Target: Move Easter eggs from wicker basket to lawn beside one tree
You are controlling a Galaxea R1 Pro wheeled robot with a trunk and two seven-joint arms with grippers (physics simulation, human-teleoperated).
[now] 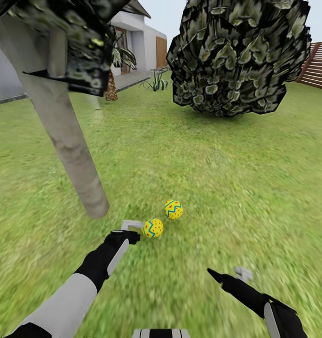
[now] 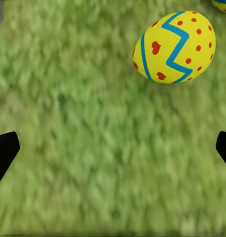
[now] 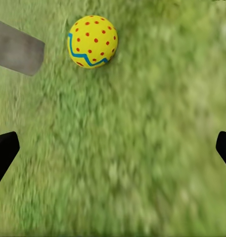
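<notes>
Two Easter eggs on the lawn (image 1: 217,178), both grippers empty.

The left gripper (image 1: 132,229) is spread wide, nothing held; one egg (image 1: 153,228) lies just beside its fingertips, a second egg (image 1: 173,209) just beyond, near the tree (image 1: 71,155). The right gripper (image 1: 229,274) is likewise wide apart over bare grass.

Open lawn (image 1: 236,188) lies right and far, while the grey trunk (image 1: 69,155) and two eggs (image 1: 163,218) crowd the near left.
</notes>
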